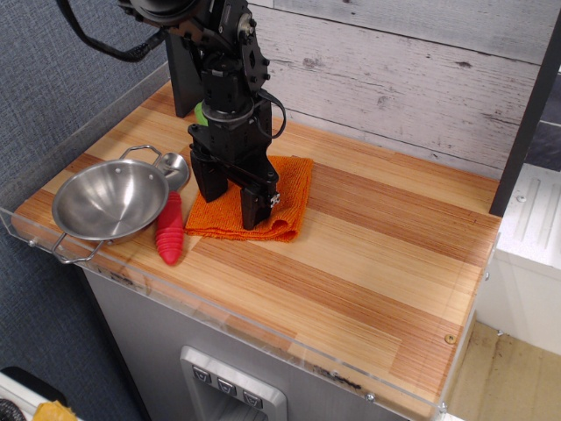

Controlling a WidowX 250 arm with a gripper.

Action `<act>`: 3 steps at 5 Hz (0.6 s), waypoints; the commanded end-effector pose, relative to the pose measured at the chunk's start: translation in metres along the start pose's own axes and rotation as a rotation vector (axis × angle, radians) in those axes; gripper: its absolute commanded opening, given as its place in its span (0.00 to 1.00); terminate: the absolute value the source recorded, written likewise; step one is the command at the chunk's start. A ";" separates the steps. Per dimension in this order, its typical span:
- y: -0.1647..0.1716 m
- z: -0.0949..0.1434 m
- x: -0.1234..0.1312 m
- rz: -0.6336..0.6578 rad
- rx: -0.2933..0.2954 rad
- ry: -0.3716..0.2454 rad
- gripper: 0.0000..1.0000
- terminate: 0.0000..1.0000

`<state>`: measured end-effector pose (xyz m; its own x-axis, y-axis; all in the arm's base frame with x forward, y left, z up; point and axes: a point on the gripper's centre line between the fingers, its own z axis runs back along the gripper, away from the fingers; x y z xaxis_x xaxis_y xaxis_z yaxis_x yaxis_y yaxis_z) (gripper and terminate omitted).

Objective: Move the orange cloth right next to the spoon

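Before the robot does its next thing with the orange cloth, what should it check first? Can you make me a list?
1. Is the orange cloth close beside the spoon? Ok: its left edge lies near the red handle.
2. Is the cloth touching the spoon? Cannot tell: the gap looks tiny or gone.
3. Has the tool let go of the cloth? Cannot tell: its fingers are spread and pressed down onto the cloth.
4. Is the cloth flat? Not ok: its front edge is folded and bunched.
5. Is the steel bowl out of the way? Ok: it sits left of the spoon, apart from the cloth.
6. Is the toy corn safe? Cannot tell: the arm hides most of it.
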<state>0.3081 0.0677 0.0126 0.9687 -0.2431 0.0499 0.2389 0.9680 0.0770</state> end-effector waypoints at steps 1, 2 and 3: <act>0.000 0.040 0.009 -0.002 0.050 -0.101 1.00 0.00; 0.000 0.057 0.010 0.002 0.077 -0.129 1.00 0.00; -0.003 0.078 0.008 0.007 0.107 -0.164 1.00 0.00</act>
<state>0.3134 0.0587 0.0776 0.9530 -0.2466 0.1760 0.2183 0.9617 0.1655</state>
